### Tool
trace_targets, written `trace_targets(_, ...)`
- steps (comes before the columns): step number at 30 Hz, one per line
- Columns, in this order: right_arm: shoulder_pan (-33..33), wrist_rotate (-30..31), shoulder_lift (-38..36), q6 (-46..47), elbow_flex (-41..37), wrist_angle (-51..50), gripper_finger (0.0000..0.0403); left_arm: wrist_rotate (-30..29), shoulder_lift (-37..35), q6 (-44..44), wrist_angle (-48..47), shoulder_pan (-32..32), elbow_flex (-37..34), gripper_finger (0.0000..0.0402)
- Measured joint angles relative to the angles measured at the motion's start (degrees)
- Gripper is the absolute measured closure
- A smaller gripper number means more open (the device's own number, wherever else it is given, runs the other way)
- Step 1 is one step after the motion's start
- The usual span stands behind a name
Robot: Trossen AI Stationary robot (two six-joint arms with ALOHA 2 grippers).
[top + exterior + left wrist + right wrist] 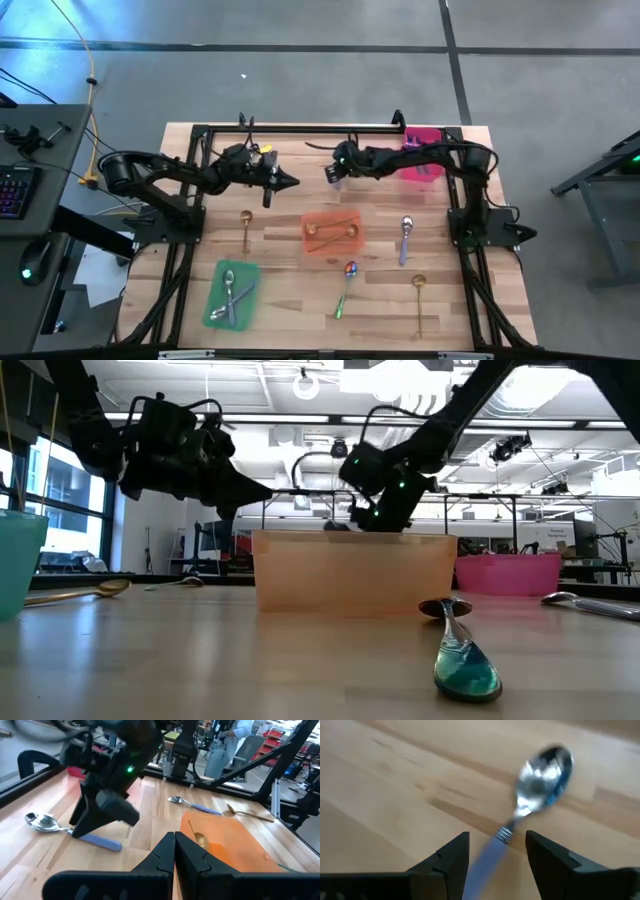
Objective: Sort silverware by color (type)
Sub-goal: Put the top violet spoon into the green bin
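A purple-handled silver spoon [540,775] lies on the wood near the table's far edge, also in the left wrist view [47,822]. My right gripper [497,852] is open just above it, one finger on each side of the handle [495,847], with gaps showing on both sides. In the high view that gripper [331,173] hides the spoon. My left gripper [287,182] is shut and holds nothing; it hovers left of the right gripper, pointing at it. Its shut fingers [175,851] show in the left wrist view.
An orange tray [345,246] holds gold pieces and a green tray [247,305] holds silver ones. A pink tray [424,140] sits at the far right. Loose on the table lie a gold spoon [245,228], a purple-handled spoon [405,238], a rainbow spoon [347,285] and another gold spoon [419,300].
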Motion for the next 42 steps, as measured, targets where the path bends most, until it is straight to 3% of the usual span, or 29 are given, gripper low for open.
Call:
trace_targets(6,0.0,1.4,3.0,1.0,2.6,-5.0,0.0271,0.1,0.2,-0.9,-0.1,-0.2,0.0,0.0401)
trace_targets(14,1.9,1.6,2.9,-4.7,2.5,-6.2,0.0388,0.0,0.2,-3.9,-0.1,-0.2,-0.1,0.0401)
trace_targets(20,5.8,-1.8,0.5,-9.7,1.4,-2.8,0.0391,-0.7,0.2,-6.3,10.2,0.4,-5.6,0.0401)
trace_targets(25,8.2,-3.0,-3.1,-12.0,-4.3,14.7,0.0400,-1.0,0.2,-9.0,17.0,1.2,-9.4,0.0401)
trace_targets(34,8.5,-5.9,-4.0,-11.0,-13.6,40.8,0.0401,-0.9,0.2,-10.2,16.3,0.6,-9.4,0.0368)
trace_targets(38,8.4,-6.5,-4.2,-12.1,-13.5,42.2,0.0401,-2.6,0.2,-10.3,16.1,-0.7,-9.4,0.0341)
trace_targets(42,8.4,-7.2,-4.2,-11.6,-12.4,33.5,0.0400,-4.0,0.2,-9.8,15.9,-1.4,-9.3,0.0321)
